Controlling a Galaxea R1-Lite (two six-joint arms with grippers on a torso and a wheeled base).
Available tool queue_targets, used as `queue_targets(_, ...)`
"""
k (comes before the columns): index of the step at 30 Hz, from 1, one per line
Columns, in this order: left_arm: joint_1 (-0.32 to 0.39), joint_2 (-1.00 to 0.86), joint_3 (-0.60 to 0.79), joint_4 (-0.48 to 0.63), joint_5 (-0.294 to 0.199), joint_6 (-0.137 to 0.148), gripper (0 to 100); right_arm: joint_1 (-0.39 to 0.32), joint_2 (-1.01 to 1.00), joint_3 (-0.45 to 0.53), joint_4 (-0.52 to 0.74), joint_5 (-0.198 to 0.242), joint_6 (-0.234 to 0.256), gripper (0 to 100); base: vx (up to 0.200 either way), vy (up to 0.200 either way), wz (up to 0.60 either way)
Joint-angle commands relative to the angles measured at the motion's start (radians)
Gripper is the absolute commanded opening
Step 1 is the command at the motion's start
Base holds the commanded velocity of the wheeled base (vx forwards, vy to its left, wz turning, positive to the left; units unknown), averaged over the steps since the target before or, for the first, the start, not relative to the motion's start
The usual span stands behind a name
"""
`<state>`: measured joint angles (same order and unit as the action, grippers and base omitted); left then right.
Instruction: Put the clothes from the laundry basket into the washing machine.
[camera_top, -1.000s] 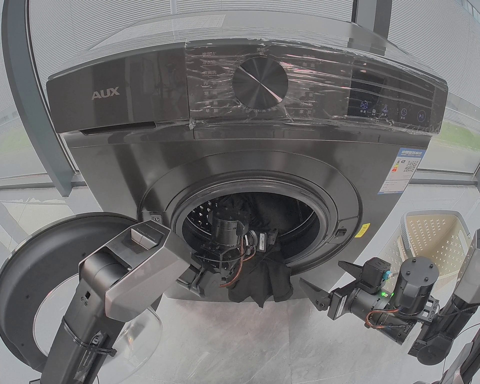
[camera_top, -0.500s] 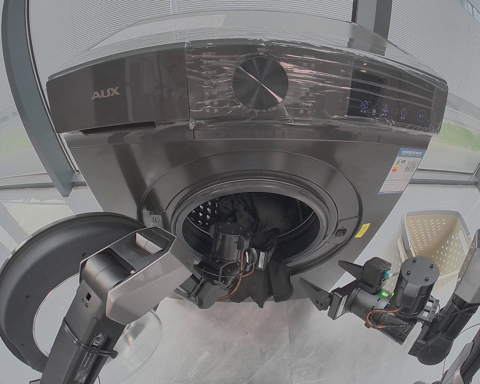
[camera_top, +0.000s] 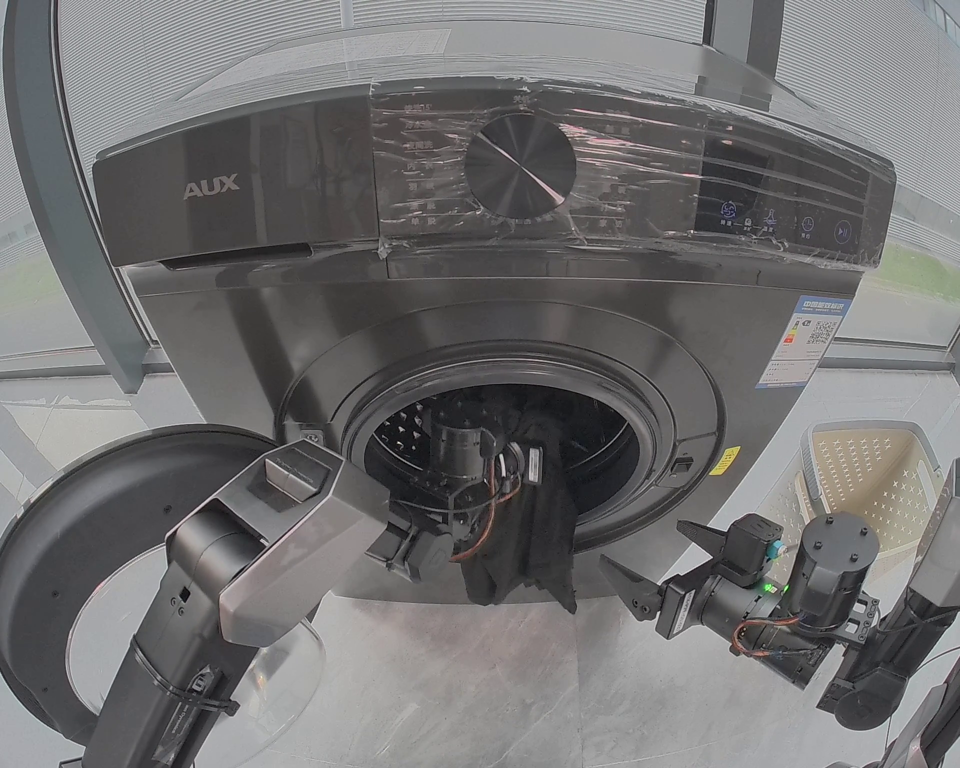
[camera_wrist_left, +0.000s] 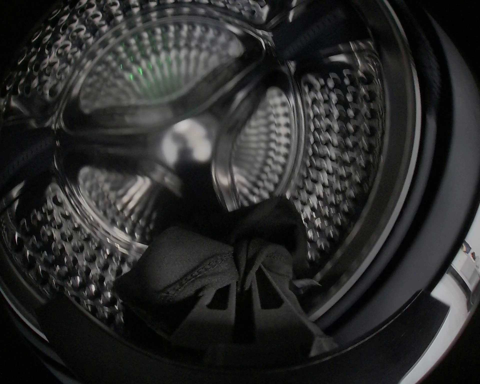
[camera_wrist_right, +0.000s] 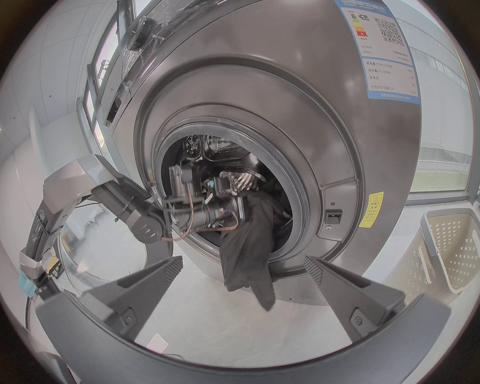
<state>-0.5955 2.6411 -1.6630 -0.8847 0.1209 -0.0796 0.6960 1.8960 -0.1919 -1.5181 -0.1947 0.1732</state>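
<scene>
black garment (camera_top: 530, 545) gripped by the left claw (camera_wrist_left: 245, 300) at the washing machine drum (camera_wrist_left: 325, 150) mouth, its tail hanging outside down the front. right claw (camera_top: 645, 548) spread open, near the laundry basket (camera_top: 870, 480). the garment should be carried deeper before being released.

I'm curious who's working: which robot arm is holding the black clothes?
The left end effector, at the mouth of the washing machine, grips the black garment; the right end effector hangs open and empty.

black garment (camera_wrist_right: 247, 250) draped over washing machine (camera_wrist_right: 300, 100) rim | right pincer (camera_wrist_right: 241, 264) spread wide
</scene>
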Motion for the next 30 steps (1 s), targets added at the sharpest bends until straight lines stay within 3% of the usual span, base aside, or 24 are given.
queue_targets(1, 0.022, 0.036, -0.179, 0.000, 0.052, -0.005, 0, 0.000, 0.003, -0.001, -0.001, 0.000, 0.000, 100, 0.000, 0.000, 0.00)
queue_targets(17, 0.029, -0.001, -0.164, 0.007, 0.052, -0.003, 0, -0.003, -0.011, 0.008, -0.001, 0.001, 0.002, 100, 0.000, 0.000, 0.00)
queue_targets(23, 0.029, -0.030, -0.054, -0.022, 0.052, -0.008, 0, -0.003, -0.020, 0.008, -0.001, -0.002, 0.002, 100, 0.000, 0.000, 0.00)
queue_targets(24, 0.026, -0.032, -0.049, -0.030, 0.052, -0.008, 100, -0.003, -0.025, 0.008, 0.001, -0.002, 0.002, 100, 0.000, 0.000, 0.00)
queue_targets(30, 0.017, -0.032, -0.008, -0.057, 0.052, -0.008, 100, -0.001, -0.021, 0.008, -0.001, -0.002, 0.002, 100, 0.000, 0.000, 0.00)
